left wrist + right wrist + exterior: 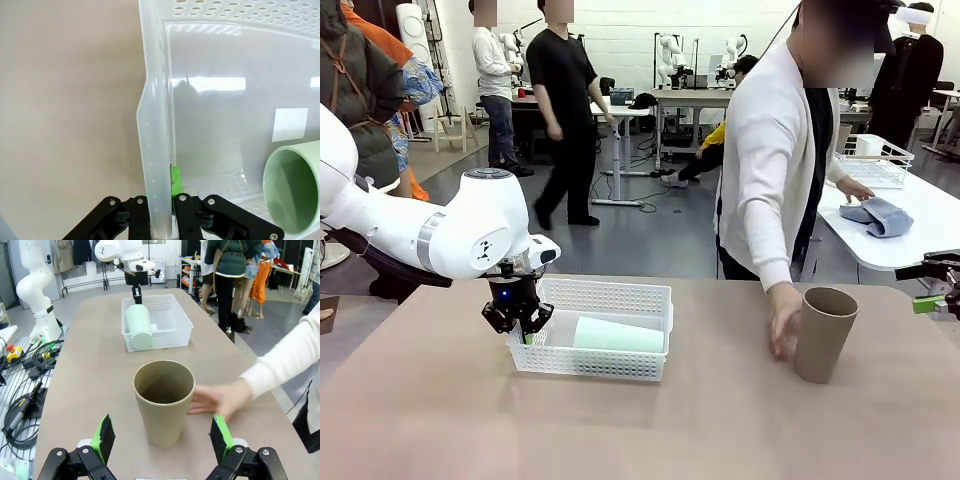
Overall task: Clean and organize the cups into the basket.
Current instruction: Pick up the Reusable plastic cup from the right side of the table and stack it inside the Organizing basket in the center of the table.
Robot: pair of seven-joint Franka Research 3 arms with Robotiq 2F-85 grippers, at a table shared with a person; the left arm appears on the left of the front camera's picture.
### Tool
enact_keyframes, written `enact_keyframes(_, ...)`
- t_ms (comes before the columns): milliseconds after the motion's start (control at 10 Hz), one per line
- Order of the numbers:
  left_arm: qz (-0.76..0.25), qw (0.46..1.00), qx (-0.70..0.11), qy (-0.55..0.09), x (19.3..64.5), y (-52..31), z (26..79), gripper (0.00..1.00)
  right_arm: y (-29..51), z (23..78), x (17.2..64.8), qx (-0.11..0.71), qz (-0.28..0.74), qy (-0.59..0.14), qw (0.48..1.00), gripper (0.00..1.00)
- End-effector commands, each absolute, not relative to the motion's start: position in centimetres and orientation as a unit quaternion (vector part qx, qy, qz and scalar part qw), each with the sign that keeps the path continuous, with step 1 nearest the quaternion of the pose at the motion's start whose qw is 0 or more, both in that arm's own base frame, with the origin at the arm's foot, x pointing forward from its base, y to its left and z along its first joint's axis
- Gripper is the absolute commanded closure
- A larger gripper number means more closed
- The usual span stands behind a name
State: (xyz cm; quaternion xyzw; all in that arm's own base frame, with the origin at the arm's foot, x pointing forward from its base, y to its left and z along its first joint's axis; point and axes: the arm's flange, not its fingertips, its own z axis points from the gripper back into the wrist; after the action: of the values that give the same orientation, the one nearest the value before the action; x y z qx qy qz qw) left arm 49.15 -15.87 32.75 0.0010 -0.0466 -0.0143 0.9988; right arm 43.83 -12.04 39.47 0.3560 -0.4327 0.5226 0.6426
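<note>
step: your left pincer [517, 320] pinches a wall of the white lattice plastic basket [620, 293]; pale mint tumbler [618, 335] lies inside.
next: your spread right pincer [162, 436] faces the upright tan tumbler [164, 407]; advance, then close.

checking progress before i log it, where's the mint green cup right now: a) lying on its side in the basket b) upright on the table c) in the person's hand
a: the mint green cup lies on its side on the floor of the basket.
</note>
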Motion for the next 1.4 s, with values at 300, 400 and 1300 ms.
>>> enact_keyframes(300, -0.015, 0.999, 0.002, -0.045, 49.1, -15.9, 32.5, 1.00, -12.0, 39.5, 43.8, 0.356, 0.523, -0.433, 0.643, 0.00)
enact_keyframes(400, -0.015, 0.999, 0.002, -0.045, 49.1, -15.9, 32.5, 1.00, -12.2, 37.8, 44.8, 0.353, 0.551, -0.414, 0.633, 0.00)
enact_keyframes(1300, -0.015, 0.999, 0.002, -0.045, 49.1, -15.9, 32.5, 1.00, -9.6, 28.1, 51.2, 0.373, 0.551, -0.388, 0.638, 0.00)
